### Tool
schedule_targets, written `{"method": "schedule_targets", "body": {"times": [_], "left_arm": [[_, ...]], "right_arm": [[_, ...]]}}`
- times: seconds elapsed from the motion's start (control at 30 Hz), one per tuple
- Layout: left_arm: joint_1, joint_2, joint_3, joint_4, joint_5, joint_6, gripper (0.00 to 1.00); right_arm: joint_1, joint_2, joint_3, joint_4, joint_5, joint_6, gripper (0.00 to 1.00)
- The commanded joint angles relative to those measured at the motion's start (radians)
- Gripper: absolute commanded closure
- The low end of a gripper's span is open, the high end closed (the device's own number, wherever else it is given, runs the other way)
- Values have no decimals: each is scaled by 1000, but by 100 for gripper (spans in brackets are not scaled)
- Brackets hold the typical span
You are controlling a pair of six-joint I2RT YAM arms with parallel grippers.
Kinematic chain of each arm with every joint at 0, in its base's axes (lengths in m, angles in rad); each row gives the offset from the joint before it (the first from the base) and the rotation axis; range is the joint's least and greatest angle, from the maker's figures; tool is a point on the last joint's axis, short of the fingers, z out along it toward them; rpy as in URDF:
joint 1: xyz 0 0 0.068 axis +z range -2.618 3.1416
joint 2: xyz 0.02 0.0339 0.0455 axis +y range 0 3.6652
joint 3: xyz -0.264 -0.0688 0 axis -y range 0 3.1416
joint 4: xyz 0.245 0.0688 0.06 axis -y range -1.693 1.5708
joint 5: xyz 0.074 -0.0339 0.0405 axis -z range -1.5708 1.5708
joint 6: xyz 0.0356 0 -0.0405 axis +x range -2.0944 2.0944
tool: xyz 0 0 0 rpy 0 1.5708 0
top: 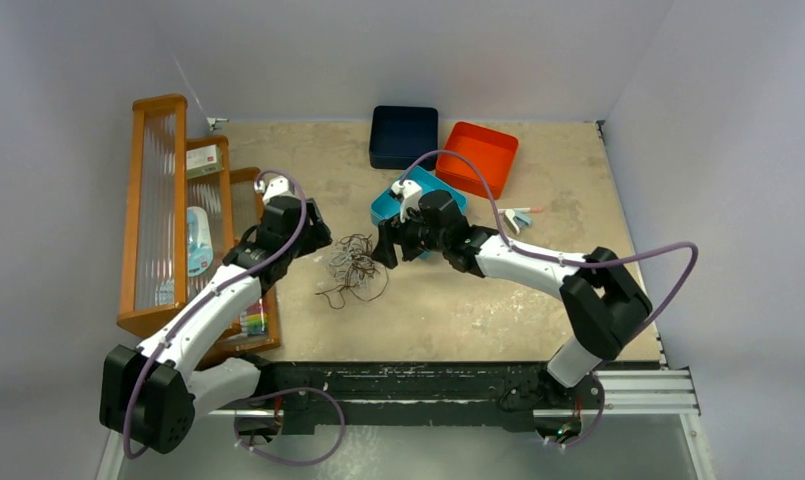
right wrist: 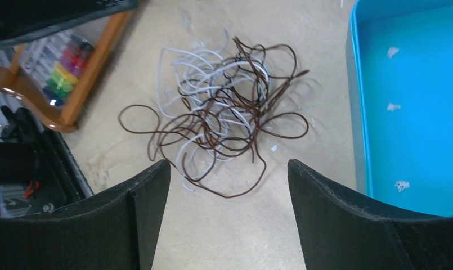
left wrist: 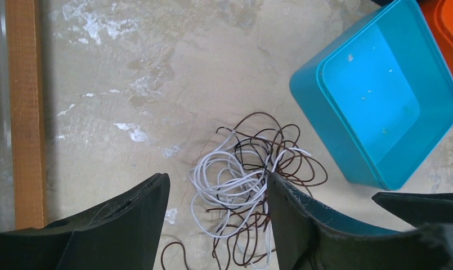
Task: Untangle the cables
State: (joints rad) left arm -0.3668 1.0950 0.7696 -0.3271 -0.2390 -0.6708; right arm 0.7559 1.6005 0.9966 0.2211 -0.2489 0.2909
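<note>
We see the cables point(top: 350, 265) lying in one tangled heap on the table point(top: 478, 300), white wires and dark brown ones looped through each other; the heap is between the two grippers and near the teal tray point(top: 383, 205), not in it. The left gripper point(left wrist: 217, 183) hangs over the heap with its fingers apart and grips nothing; the right gripper point(right wrist: 228, 169) is also spread wide and holds nothing. One brown loop reaches toward the wooden rack point(right wrist: 77, 95); behind the teal tray stand a dark blue box point(top: 403, 135) and an orange tray point(top: 478, 155).
</note>
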Motion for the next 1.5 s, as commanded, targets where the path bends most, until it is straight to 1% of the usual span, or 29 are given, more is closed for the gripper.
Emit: {"method": "schedule_targets", "body": {"times": [0.0,0.13,0.47,0.53,0.63,0.7,0.8,0.9,1.0,1.13,1.23,1.47], "left_arm": [[1,4,-28,9,-8,-30,38],[1,15,-64,11,-40,-44,40],[1,123,-115,201,16,-13,40],[2,154,-111,204,10,-5,43],[2,203,-95,212,12,6,50],[2,211,-91,222,21,10,52],[2,196,-89,226,36,14,52],[1,143,-93,216,41,19,50],[2,80,-92,185,29,23,47],[2,36,-100,142,54,21,47],[2,40,-122,143,75,17,48],[1,83,-139,179,74,16,50]], "right_arm": [[-4,6,60,14,13,-3,22],[-4,6,68,-9,28,-16,23],[-4,-9,45,-32,-1,-24,23],[-4,-5,48,-37,-8,-28,23],[-4,-2,53,-40,-10,-33,23],[-4,-1,53,-41,-10,-36,23],[-4,-1,51,-41,-10,-36,23],[-4,2,51,-36,-13,-35,23],[-4,5,51,-27,-13,-32,23],[-4,12,53,-19,-17,-30,22],[-4,20,56,-17,-24,-27,22],[-4,29,68,-22,-32,-30,22]]}}
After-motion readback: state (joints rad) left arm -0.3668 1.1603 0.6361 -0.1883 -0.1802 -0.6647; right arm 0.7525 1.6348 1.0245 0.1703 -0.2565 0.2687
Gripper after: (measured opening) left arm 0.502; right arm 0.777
